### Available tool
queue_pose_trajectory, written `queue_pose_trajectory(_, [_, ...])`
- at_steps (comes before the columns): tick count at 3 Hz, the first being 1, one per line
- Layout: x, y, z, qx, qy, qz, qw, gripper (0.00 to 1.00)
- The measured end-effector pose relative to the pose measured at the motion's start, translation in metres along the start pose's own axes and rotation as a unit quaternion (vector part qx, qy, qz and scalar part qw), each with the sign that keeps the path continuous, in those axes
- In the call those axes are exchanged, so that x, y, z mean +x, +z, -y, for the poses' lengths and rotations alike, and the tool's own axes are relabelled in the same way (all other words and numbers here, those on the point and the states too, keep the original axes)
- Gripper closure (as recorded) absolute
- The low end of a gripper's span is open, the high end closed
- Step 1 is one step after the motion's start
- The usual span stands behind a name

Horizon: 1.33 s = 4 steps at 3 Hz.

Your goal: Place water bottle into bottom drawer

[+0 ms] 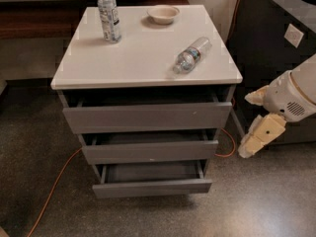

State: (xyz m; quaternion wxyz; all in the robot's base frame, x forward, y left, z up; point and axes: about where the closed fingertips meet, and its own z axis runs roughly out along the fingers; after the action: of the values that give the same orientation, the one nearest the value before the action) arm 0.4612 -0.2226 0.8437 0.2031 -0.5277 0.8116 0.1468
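1. Status: the hand [250, 125] hangs to the right of the cabinet, below the level of the worktop [133, 58]. Its two fingers stand apart and hold nothing.
2. Target: the bottle [192, 55] lies on its side near the front right corner of the worktop. It sits diagonally, one end toward the front edge and the other toward the right edge. Nothing touches it, so the grasp is judged to be still to come.
3. Approach: raise the hand above worktop level before moving in. A straight path from its present position would likely meet the right edge.
4. Grasp: set the fingers across the bottle's width at the label band, not along its length. A round body on a smooth surface is likely to roll, and thin crinkled plastic likely yields, so close gently.
5. Destination: the bottom drawer [152, 187] stands pulled out, its grey inside showing. The middle drawer [150, 151] and top drawer [148, 116] also stand out above it and narrow the access. Entry low and from the front appears safest.
6. Other items: a tall bottle [108, 14] stands near the rear left corner and a bowl [163, 14] sits near the rear edge. Both are well apart from the bottle.
7. Obstructions: an orange cable [52, 189] runs across the floor and loops by the cabinet's right side, near the hand. A dark counter [266, 38] at the right limits arm room.
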Motion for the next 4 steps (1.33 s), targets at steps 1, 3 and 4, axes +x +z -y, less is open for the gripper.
queue_pose_trajectory(1, [0.001,0.053,-0.008,-0.019,0.035,0.077,0.9962,0.00])
queue_pose_trajectory(3, [0.011,0.156,-0.014,0.014,0.002,0.119,0.9928,0.00])
queue_pose_trajectory(4, [0.028,0.203,-0.019,0.021,-0.050,0.107,0.9928,0.00])
